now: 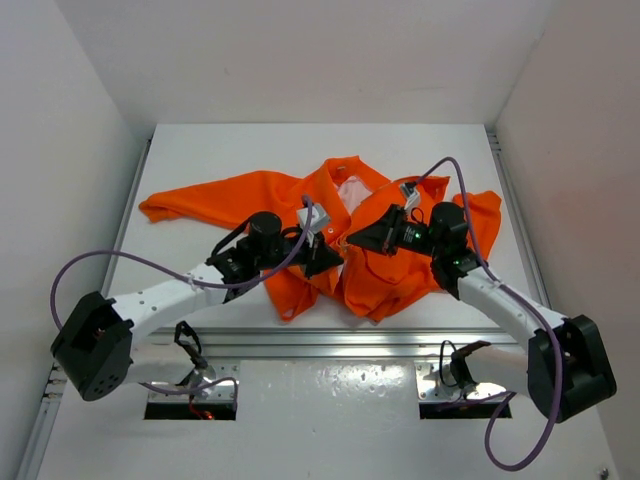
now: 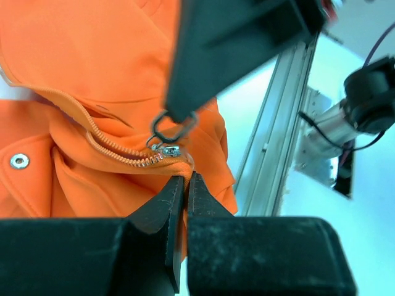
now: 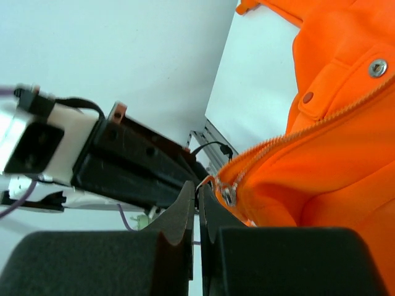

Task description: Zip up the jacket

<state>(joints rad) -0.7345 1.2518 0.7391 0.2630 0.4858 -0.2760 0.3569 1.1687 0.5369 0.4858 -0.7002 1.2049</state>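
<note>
Left jaws shut on jacket (image 1: 400,275) hem, right jaws closed on zipper pull (image 2: 171,128); I see teeth (image 2: 117,148) running away toward collar (image 1: 345,165).

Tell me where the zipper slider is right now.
In the left wrist view the zipper slider sits on the front of the jacket, just above the left pincer and just below the right pincer.

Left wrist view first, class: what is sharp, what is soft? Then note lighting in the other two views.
Left wrist: zipper slider sharp, the right tool in front dark and soft. Right wrist: left tool a blurred silhouette, jacket evenly lit. Top external: glare on the glossy near panel.
</note>
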